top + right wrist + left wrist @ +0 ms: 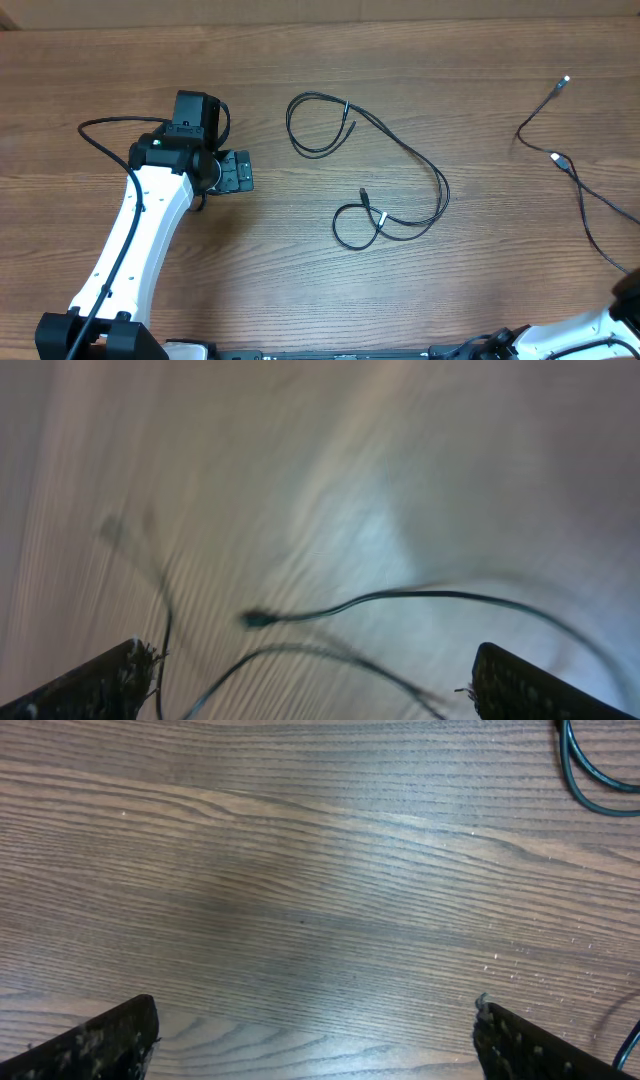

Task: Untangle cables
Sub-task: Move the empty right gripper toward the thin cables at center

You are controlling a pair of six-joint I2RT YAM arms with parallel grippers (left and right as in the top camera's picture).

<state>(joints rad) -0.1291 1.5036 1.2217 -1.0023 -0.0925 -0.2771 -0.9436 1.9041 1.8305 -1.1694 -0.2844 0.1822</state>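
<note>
At mid-table (100, 60), one cable (382, 216) lies in loose loops, clear of both arms. Toward the right edge, a second cable (557, 159) trails from near the far corner down toward the near corner, its silver plugs showing. The left gripper (238, 172) hovers left of centre, jaws apart over bare wood, holding nothing. The right gripper (315, 660), by the near right corner, also stands wide apart and empty, with blurred cord on the wood beyond its fingers.
</note>
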